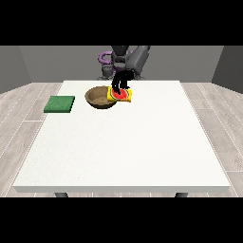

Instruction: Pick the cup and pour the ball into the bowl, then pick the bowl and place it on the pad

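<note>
A yellow and red cup is seen tilted at the rim of the brown bowl, near the worktop's far edge. It is gripped by one black robot hand; which side's cannot be told. A green pad lies at the worktop's left edge.

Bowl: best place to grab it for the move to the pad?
Probably the rim of the brown bowl on the view's left, from above: it sits upright and open, and that side is clear. The yellow cup and the black hand on it crowd the opposite rim. The green pad lies leftward.
</note>
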Robot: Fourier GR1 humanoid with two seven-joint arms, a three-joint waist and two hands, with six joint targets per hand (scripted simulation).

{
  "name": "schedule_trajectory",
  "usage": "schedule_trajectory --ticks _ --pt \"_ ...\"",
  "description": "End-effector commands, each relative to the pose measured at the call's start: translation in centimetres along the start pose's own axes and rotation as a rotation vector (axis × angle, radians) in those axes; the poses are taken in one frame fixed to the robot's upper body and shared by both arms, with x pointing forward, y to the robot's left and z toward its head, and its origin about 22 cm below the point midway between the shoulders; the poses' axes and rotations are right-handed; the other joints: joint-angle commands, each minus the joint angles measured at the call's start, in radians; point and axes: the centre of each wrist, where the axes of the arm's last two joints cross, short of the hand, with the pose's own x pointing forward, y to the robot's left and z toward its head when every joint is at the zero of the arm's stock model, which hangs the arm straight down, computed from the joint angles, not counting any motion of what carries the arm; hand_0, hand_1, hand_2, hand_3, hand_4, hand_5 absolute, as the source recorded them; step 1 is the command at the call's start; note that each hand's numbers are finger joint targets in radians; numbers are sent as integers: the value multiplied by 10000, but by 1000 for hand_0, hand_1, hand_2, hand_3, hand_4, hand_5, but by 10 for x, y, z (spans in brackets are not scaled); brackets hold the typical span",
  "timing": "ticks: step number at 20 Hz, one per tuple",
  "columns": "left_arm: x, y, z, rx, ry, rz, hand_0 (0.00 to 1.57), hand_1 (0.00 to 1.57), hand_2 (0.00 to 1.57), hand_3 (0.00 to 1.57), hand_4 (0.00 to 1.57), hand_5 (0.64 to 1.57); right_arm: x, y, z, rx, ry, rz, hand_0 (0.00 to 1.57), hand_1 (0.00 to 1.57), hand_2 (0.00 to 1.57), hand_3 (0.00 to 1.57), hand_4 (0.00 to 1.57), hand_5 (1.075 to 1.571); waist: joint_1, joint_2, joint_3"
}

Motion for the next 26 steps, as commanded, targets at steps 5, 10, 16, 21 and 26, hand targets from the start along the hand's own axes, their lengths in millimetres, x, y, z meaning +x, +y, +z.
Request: schedule_trajectory --ticks 5,10,16,21,26 --pt "37 10 -13 -312 -2171 -4308 1506 1506 1571 1571 1064 1501 -30 -7 7 -181 866 169 0 0 0 0 379 1566 349 -763 -9" --pt "70 38 -31 -303 -2021 -4883 1498 1498 1571 1571 1047 1513 -37 -10 -5 -97 584 -69 0 0 0 0 387 1566 140 -537 -23" --pt "44 5 7 -749 -340 -952 1424 1424 1571 1571 944 1510 -43 -31 25 -743 1224 14 0 0 0 0 384 1565 741 -1182 -43" --pt "-14 25 -12 170 2377 2226 1251 1251 1571 1571 781 1571 -51 -15 36 -740 1609 -159 0 0 0 0 360 1564 880 -1486 -75" --pt "-60 -6 44 1274 3896 4275 1211 1211 1571 1571 933 1571 -38 -10 40 -410 817 -72 0 0 0 0 397 1565 931 -523 -108"
